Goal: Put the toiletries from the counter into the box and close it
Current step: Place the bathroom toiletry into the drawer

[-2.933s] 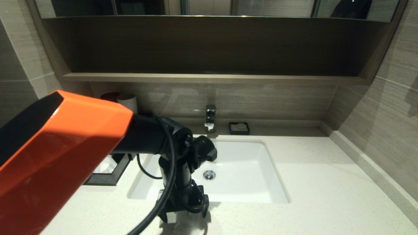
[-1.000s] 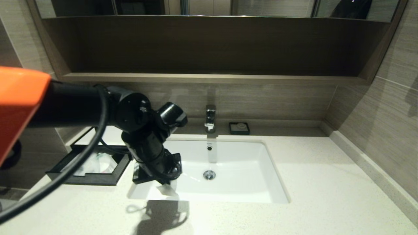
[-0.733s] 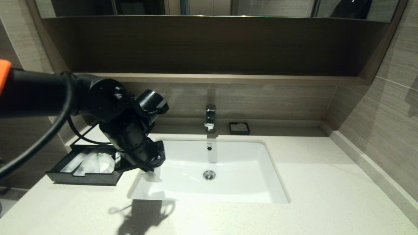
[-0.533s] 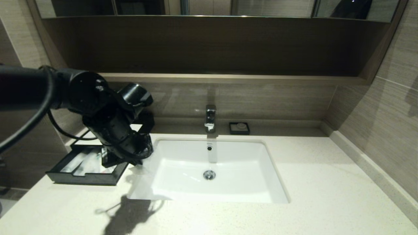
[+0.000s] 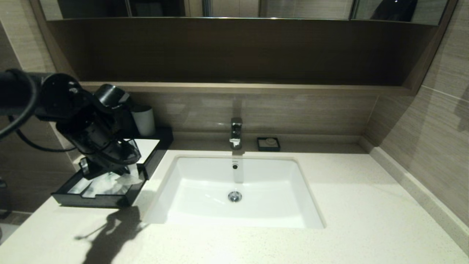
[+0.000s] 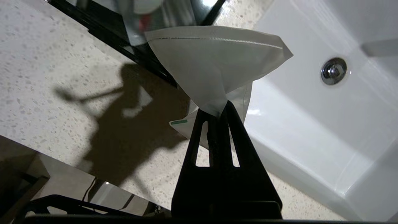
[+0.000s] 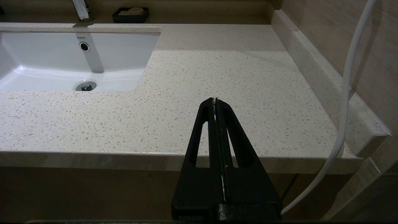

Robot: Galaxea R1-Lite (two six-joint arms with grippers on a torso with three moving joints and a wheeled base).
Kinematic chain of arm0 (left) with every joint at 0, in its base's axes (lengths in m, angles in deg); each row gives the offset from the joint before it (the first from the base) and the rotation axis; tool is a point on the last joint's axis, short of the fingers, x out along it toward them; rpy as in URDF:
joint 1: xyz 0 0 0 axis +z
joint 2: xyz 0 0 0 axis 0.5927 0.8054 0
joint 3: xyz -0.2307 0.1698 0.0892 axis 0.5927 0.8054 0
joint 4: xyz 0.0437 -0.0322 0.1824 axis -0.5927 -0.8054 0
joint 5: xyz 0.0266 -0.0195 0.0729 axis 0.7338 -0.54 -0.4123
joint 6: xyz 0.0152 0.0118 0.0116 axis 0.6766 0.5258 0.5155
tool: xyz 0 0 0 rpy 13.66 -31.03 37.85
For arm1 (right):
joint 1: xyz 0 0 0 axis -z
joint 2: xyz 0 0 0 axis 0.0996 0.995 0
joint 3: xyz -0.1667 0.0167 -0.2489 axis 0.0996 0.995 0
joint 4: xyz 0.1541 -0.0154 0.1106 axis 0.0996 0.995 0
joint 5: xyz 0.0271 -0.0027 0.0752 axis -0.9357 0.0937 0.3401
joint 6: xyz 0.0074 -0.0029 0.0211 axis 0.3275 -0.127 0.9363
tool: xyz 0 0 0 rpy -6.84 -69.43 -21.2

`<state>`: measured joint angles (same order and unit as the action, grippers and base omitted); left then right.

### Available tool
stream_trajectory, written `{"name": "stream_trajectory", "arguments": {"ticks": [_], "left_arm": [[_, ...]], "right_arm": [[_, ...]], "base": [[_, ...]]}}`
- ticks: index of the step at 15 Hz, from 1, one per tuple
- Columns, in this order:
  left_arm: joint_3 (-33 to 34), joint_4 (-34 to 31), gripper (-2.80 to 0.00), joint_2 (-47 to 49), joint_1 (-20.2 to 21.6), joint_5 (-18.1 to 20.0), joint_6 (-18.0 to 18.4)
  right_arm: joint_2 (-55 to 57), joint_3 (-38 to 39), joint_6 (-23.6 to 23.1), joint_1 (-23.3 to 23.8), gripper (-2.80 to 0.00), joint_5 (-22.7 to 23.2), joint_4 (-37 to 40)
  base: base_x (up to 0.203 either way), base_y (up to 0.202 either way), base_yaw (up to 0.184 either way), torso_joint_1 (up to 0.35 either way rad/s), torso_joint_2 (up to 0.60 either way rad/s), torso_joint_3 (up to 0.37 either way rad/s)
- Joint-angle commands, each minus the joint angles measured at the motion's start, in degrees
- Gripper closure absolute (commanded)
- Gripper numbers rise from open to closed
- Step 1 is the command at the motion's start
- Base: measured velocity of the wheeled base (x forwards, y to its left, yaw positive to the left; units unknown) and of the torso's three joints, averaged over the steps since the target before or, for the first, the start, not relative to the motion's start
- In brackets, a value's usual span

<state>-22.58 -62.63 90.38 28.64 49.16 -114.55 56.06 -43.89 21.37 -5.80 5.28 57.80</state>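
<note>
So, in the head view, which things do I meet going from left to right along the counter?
Left gripper holding a packet above the box → grey cup → sink → tap → small black dish.

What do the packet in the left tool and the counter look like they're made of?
White flat packet: apparently thin matte plastic film or paper; it creases where pinched and has a stitched-looking seam. Off-white speckled counter: polished stone or composite, going by the flecks.
</note>
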Motion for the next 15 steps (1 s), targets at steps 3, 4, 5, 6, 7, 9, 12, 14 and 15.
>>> {"name": "stream_trajectory", "arguments": {"ticks": [3, 4, 5, 6, 7, 9, 12, 14, 15], "left_arm": [[0.03, 2.29, 0.0, 2.06, 3.53, -0.12, 0.63], [0.03, 2.88, 0.0, 2.35, 3.83, -0.12, 0.63], [0.03, 3.37, 0.0, 2.85, 4.33, -0.12, 0.63], [0.03, 4.37, 0.0, 3.33, 4.96, -0.12, 0.63], [0.11, 5.34, 0.0, 3.7, 5.19, -0.15, 0.52], [0.04, 6.59, 0.0, 4.03, 5.42, -0.12, 0.29], [0.03, 8.33, 0.0, 5.18, 5.42, -0.12, 0.39], [0.03, 8.66, 0.0, 6.02, 5.51, -0.12, 0.29], [0.03, 9.48, 0.0, 6.39, 5.95, -0.12, 0.28]], "right_arm": [[-0.02, 0.09, 0.01, -0.07, 0.0, 0.01, -0.02], [-0.03, 0.09, -0.08, -0.01, 0.0, 0.01, -0.02], [-0.09, 0.09, 0.01, -0.01, 0.0, 0.01, -0.02], [-0.09, 0.09, -0.07, -0.03, 0.0, 0.01, -0.02], [0.0, 0.09, -0.01, -0.01, 0.0, 0.01, -0.02], [-0.09, 0.09, 0.01, -0.01, 0.0, 0.01, -0.02], [-0.09, 0.09, -0.04, -0.01, 0.0, 0.01, -0.02], [-0.09, 0.09, -0.03, -0.01, 0.0, 0.01, -0.02], [-0.09, 0.09, -0.08, -0.01, 0.0, 0.01, -0.02]], "base": [[0.0, 0.0, 0.0, 0.0, 0.0, 0.0], [0.0, 0.0, 0.0, 0.0, 0.0, 0.0], [0.0, 0.0, 0.0, 0.0, 0.0, 0.0], [0.0, 0.0, 0.0, 0.0, 0.0, 0.0], [0.0, 0.0, 0.0, 0.0, 0.0, 0.0], [0.0, 0.0, 0.0, 0.0, 0.0, 0.0], [0.0, 0.0, 0.0, 0.0, 0.0, 0.0], [0.0, 0.0, 0.0, 0.0, 0.0, 0.0], [0.0, 0.0, 0.0, 0.0, 0.0, 0.0]]}}
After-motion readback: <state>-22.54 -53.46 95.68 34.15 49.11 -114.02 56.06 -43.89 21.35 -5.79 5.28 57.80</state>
